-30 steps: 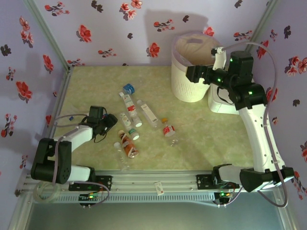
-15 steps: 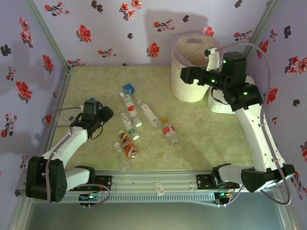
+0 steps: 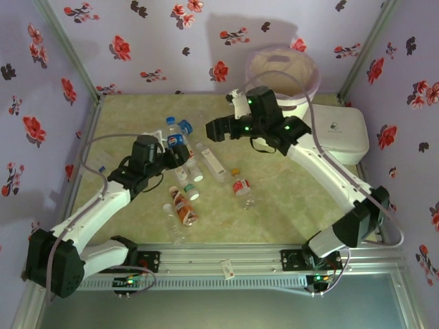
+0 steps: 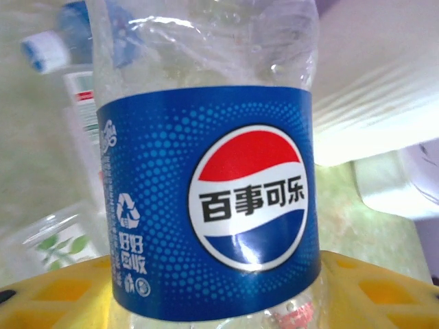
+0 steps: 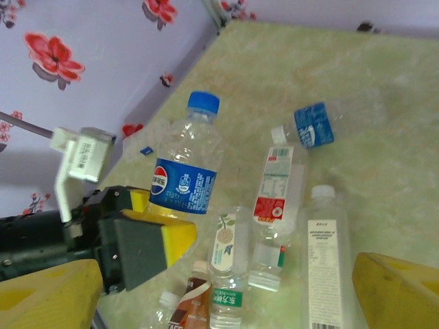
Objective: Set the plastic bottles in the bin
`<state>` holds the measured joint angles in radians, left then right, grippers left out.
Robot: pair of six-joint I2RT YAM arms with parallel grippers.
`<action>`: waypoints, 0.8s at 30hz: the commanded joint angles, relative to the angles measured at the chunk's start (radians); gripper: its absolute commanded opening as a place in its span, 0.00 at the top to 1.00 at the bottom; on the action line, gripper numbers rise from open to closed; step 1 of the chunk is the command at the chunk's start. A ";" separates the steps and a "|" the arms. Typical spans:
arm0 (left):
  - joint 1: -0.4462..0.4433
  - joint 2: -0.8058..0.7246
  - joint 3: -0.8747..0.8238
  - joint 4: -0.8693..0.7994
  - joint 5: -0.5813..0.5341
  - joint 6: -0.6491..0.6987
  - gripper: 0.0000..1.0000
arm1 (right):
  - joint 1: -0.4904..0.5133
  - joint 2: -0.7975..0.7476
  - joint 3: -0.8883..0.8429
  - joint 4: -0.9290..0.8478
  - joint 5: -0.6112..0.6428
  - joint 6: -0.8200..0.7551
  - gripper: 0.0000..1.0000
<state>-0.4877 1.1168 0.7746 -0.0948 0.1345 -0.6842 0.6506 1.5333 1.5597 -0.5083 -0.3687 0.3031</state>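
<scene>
Upright, Pepsi bottle [image 3: 175, 135] in left claw [image 3: 171, 149], loose bottles [image 3: 211, 162] around

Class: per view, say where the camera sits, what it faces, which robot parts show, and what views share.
Top external: above and behind, looking down at the table; left gripper, right gripper show.
Left wrist: close on the Pepsi bottle between its yellow fingers.
Right wrist: down at loose bottles; own fingers in bottom corners.
Shared: the Pepsi bottle.
</scene>
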 commanded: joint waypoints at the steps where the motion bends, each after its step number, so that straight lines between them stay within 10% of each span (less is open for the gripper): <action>1: -0.039 -0.015 -0.009 0.144 0.103 0.118 1.00 | 0.003 0.040 -0.002 0.066 -0.102 0.069 0.05; 24: -0.138 0.018 0.003 0.265 0.145 0.253 1.00 | -0.031 0.224 -0.029 0.363 -0.324 0.364 0.15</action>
<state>-0.6182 1.1610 0.7807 0.1173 0.2668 -0.4683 0.6315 1.7504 1.5467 -0.2550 -0.6186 0.5858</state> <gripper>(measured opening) 0.621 0.867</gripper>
